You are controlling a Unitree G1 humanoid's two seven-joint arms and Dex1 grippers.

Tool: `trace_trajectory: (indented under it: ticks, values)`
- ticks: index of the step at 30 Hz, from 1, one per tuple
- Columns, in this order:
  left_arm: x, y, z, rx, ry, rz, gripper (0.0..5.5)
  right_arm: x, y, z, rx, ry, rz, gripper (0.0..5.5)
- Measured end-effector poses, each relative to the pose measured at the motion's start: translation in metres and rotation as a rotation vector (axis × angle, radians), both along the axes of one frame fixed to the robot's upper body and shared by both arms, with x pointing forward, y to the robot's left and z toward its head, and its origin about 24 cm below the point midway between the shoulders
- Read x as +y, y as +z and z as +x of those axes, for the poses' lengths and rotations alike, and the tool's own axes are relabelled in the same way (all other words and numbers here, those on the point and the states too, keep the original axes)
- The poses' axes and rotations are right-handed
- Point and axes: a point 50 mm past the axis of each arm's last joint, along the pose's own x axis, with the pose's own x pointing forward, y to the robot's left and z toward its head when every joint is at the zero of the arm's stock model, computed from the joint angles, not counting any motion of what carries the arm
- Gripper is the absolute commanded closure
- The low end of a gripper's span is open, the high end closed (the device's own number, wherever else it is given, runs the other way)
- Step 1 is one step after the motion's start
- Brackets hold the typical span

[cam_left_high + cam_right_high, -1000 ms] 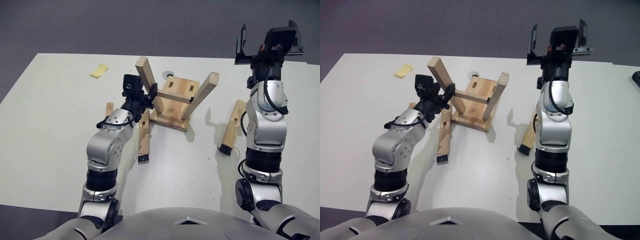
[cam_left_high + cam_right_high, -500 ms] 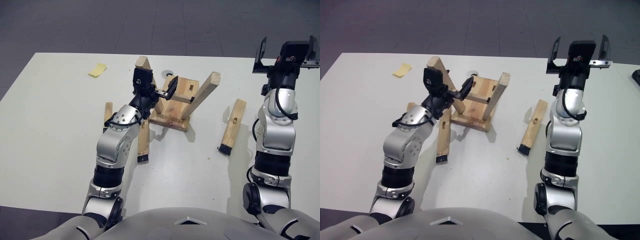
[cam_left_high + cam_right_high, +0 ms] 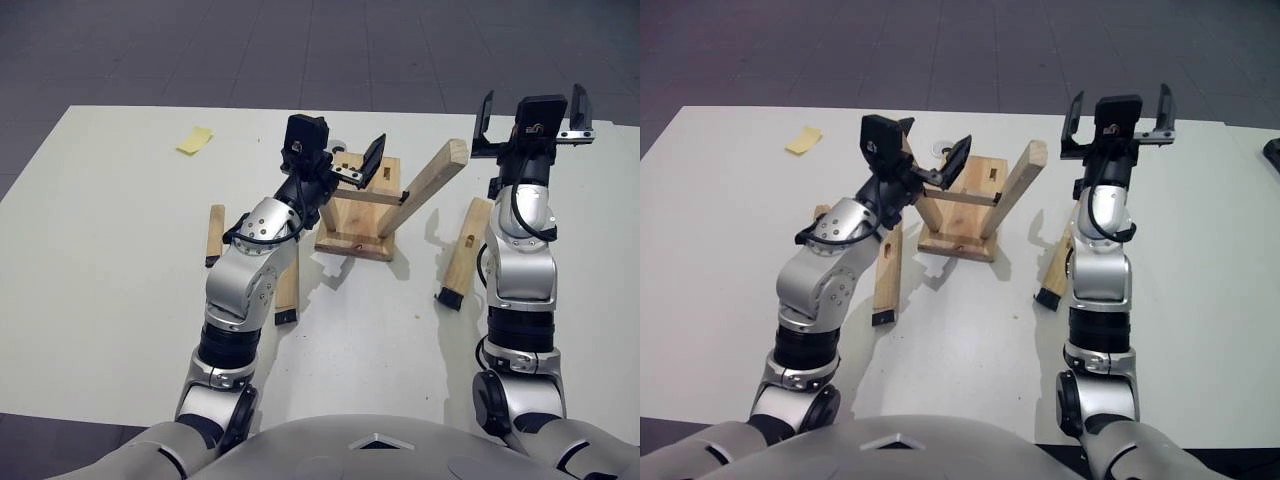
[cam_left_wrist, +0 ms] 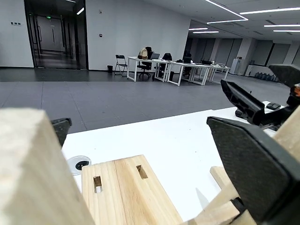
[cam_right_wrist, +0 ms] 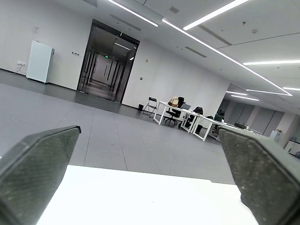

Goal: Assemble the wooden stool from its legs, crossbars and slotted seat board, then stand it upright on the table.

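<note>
Left claw open wide around stool leg; right claw open, empty, beside stool; stool pale wood, half-built, tipped.

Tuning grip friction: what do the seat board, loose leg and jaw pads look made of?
Seat board: pale bare-looking wood, grain lines visible.
Loose leg: same wood, dark end cap, maybe rubber.
Right jaws' pads: black, finely textured, probably rubber.

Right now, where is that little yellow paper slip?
Seen from the head, the yellow slip lies far left on the table, well left of the half-built stool.
</note>
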Motion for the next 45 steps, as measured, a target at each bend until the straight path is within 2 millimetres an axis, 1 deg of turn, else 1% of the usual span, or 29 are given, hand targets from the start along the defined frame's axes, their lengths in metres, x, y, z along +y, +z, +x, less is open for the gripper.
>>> trace_trajectory:
  ticks: [2, 5, 7, 9, 10, 11, 12, 14, 15, 16, 17, 19, 21, 23, 24, 27, 30, 32, 33, 34, 36, 38, 39, 40, 41, 42, 43, 44, 45]
  values:
    - [0.004, 0.003, 0.002, -0.011, 0.022, -0.021, 0.13, -0.003, -0.002, 0.0, 0.012, -0.032, 0.016, 0.1]
    - [0.013, 0.009, 0.003, -0.035, 0.068, -0.048, 0.13, -0.013, -0.006, -0.002, 0.03, -0.109, 0.049, 0.1]
    - [0.02, 0.019, 0.001, -0.076, 0.105, -0.09, 0.13, -0.02, -0.009, -0.003, 0.051, -0.158, 0.064, 0.1]
    - [0.04, 0.039, -0.002, -0.143, 0.209, -0.192, 0.13, -0.027, -0.016, -0.008, 0.083, -0.224, 0.062, 0.1]
    - [0.056, 0.051, -0.002, -0.191, 0.304, -0.24, 0.13, -0.032, -0.022, -0.012, 0.111, -0.259, 0.07, 0.1]
    - [0.066, 0.058, -0.002, -0.217, 0.365, -0.261, 0.13, -0.036, -0.025, -0.016, 0.132, -0.283, 0.077, 0.1]
    - [0.085, 0.062, -0.002, -0.234, 0.483, -0.256, 0.13, -0.042, -0.031, -0.024, 0.159, -0.323, 0.084, 0.1]
    - [0.098, 0.059, -0.001, -0.224, 0.595, -0.186, 0.13, -0.048, -0.035, -0.033, 0.186, -0.353, 0.083, 0.1]
    - [0.098, 0.053, 0.002, -0.192, 0.626, -0.129, 0.13, -0.048, -0.035, -0.038, 0.188, -0.347, 0.08, 0.1]
    - [0.096, 0.037, 0.007, -0.112, 0.64, -0.044, 0.13, -0.046, -0.034, -0.043, 0.187, -0.325, 0.072, 0.1]
    - [0.091, 0.026, 0.009, -0.062, 0.63, 0.01, 0.13, -0.042, -0.033, -0.044, 0.187, -0.301, 0.065, 0.1]
    - [0.07, -0.004, 0.01, 0.06, 0.538, 0.137, 0.13, -0.029, -0.028, -0.049, 0.179, -0.212, 0.042, 0.1]
    - [0.049, -0.023, 0.005, 0.134, 0.435, 0.199, 0.13, -0.011, -0.019, -0.052, 0.16, -0.119, 0.036, 0.1]
    - [0.036, -0.027, 0.002, 0.147, 0.376, 0.223, 0.13, 0.004, -0.013, -0.054, 0.148, -0.053, 0.045, 0.1]
    - [0.031, -0.028, 0.001, 0.145, 0.349, 0.231, 0.13, 0.014, -0.01, -0.056, 0.148, -0.007, 0.056, 0.1]
    - [0.034, -0.028, 0.002, 0.143, 0.367, 0.25, 0.13, 0.028, -0.01, -0.057, 0.156, 0.025, 0.066, 0.1]
    - [0.036, -0.026, 0.006, 0.136, 0.384, 0.264, 0.13, 0.031, -0.013, -0.056, 0.17, 0.021, 0.069, 0.1]
    - [0.036, -0.025, 0.01, 0.141, 0.401, 0.261, 0.13, 0.027, -0.02, -0.054, 0.199, -0.006, 0.065, 0.1]
    - [0.038, -0.025, 0.011, 0.144, 0.424, 0.258, 0.13, 0.022, -0.023, -0.053, 0.211, -0.044, 0.063, 0.1]
    - [0.043, -0.025, 0.012, 0.158, 0.467, 0.233, 0.13, 0.011, -0.026, -0.053, 0.219, -0.099, 0.063, 0.1]
    - [0.066, -0.027, 0.013, 0.205, 0.618, 0.175, 0.13, -0.021, -0.031, -0.057, 0.239, -0.255, 0.061, 0.1]
    - [0.094, -0.033, 0.007, 0.245, 0.767, 0.165, 0.13, -0.05, -0.035, -0.065, 0.263, -0.385, 0.069, 0.1]
    - [0.1, -0.035, 0.004, 0.243, 0.784, 0.18, 0.13, -0.056, -0.037, -0.068, 0.271, -0.401, 0.066, 0.1]
    - [0.1, -0.034, 0.003, 0.229, 0.765, 0.199, 0.13, -0.055, -0.038, -0.068, 0.276, -0.381, 0.071, 0.1]
    - [0.09, -0.03, 0.002, 0.18, 0.684, 0.227, 0.13, -0.044, -0.038, -0.064, 0.273, -0.295, 0.078, 0.1]
    - [0.074, -0.025, 0.002, 0.134, 0.591, 0.24, 0.13, -0.029, -0.038, -0.059, 0.268, -0.191, 0.08, 0.1]
    - [0.048, -0.022, 0.0, 0.087, 0.438, 0.27, 0.13, 0.0, -0.035, -0.053, 0.255, -0.012, 0.088, 0.1]
    - [0.032, -0.022, -0.003, 0.068, 0.352, 0.291, 0.13, 0.021, -0.032, -0.052, 0.241, 0.111, 0.089, 0.1]
    - [0.032, -0.023, -0.003, 0.051, 0.361, 0.337, 0.13, 0.028, -0.03, -0.054, 0.229, 0.131, 0.071, 0.1]
